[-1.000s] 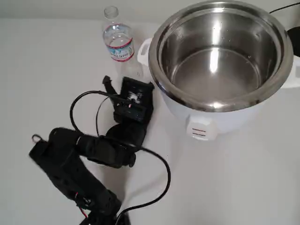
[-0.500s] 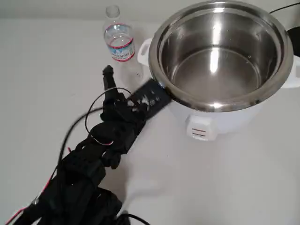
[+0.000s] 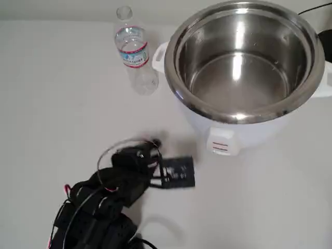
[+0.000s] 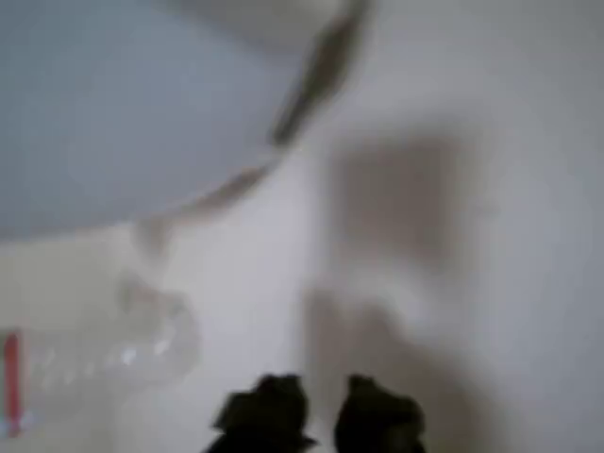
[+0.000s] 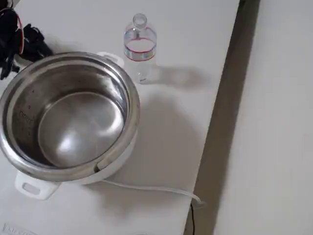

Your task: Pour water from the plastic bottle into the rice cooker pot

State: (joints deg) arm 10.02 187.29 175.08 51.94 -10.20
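The plastic bottle [image 3: 132, 49] stands upright on the white table, just left of the cooker in the overhead view; its red and blue label band shows. It also appears in the fixed view as the bottle [image 5: 140, 46] behind the pot. The rice cooker pot [image 3: 241, 57] is a wide shiny steel bowl in a white body. My gripper [image 3: 154, 142] is low in the overhead view, well short of the bottle and holding nothing. In the blurred wrist view the gripper [image 4: 321, 415] has dark fingertips [image 4: 264, 411] a narrow gap apart, with the bottle [image 4: 94, 363] lying ahead to the left.
The black arm [image 3: 109, 197] and its cables fill the lower left of the overhead view. A white cord [image 5: 151, 188] runs from the cooker toward the table edge [image 5: 220, 98]. The cooker's switch panel [image 3: 222, 146] faces the open table in front.
The arm has drawn back from beside the bottle toward the bottom of the overhead view and swung its wrist round. Bottle and cooker have not moved.
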